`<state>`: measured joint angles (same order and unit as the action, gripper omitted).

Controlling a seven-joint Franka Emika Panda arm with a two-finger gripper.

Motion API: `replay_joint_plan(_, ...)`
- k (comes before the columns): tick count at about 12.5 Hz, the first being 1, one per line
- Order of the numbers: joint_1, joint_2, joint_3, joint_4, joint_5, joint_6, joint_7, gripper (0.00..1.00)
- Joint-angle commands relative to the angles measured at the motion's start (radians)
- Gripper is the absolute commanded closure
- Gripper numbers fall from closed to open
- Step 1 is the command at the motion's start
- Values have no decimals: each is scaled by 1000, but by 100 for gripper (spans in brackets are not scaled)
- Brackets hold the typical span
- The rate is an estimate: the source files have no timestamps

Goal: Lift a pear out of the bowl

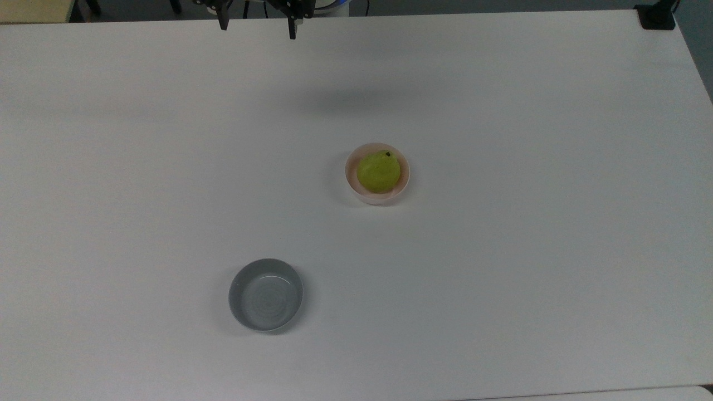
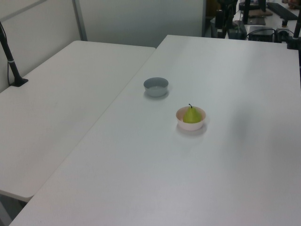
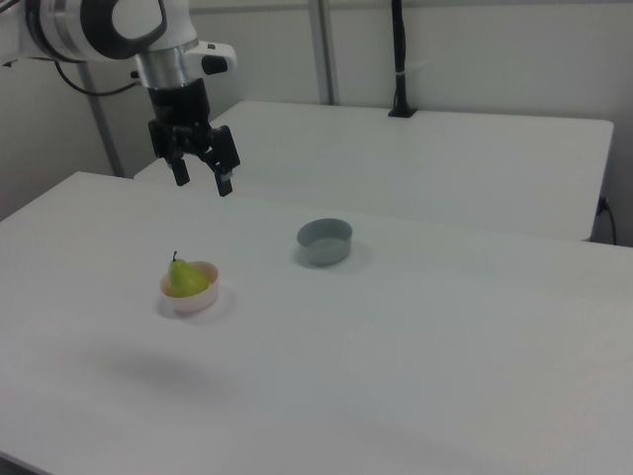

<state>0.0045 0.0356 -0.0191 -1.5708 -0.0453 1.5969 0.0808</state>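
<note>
Pear (image 1: 379, 172) sits upright in the pink bowl (image 1: 352, 179), stem spot on top, body filling most of the bowl's inside. In the left view the pear (image 2: 191, 115) stands above the bowl's rim, so its upper half is free to be taken from the sides. Bowl rests on the white counter (image 1: 501, 267), roughly mid-surface in the top view.

Grey bowl (image 1: 265, 294) stands well apart from the pink one, nearer the top view's bottom edge and to the top view's left. Nothing in it.

Claw (image 3: 201, 180) hangs high above the counter, fingers spread wide, nothing between them. In the right view it is above and behind the pear (image 3: 182, 279), well apart from it. In the top view the two fingertips of the claw (image 1: 257, 29) show at the top edge, to the top view's left of the pear.

Progress, judged: nothing done yet. Pear untouched, in the bowl. Left to do: bring the claw over the pear, descend with the fingers straddling it, close, lift clear of the rim. Likely risk: smooth rounded fruit slipping, or a finger catching the bowl wall.
</note>
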Motion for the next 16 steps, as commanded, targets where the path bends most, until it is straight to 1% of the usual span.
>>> replay_joint_plan(1, 2, -6, -1, 0, 16, -19, -29, 0)
replay_joint_plan(6, 2, -6, -1, -2, 16, -12, -33, 0)
replay_joint_plan(8, 8, -6, 1, -3, 18, -12, -82, 0)
replay_joint_plan(9, 12, -6, 10, -6, 19, -11, -88, 0)
replay_joint_plan(13, 77, -5, 14, -11, 42, 14, -89, 0)
replay_joint_plan(16, 161, 15, 15, -12, 41, 37, -79, 0)
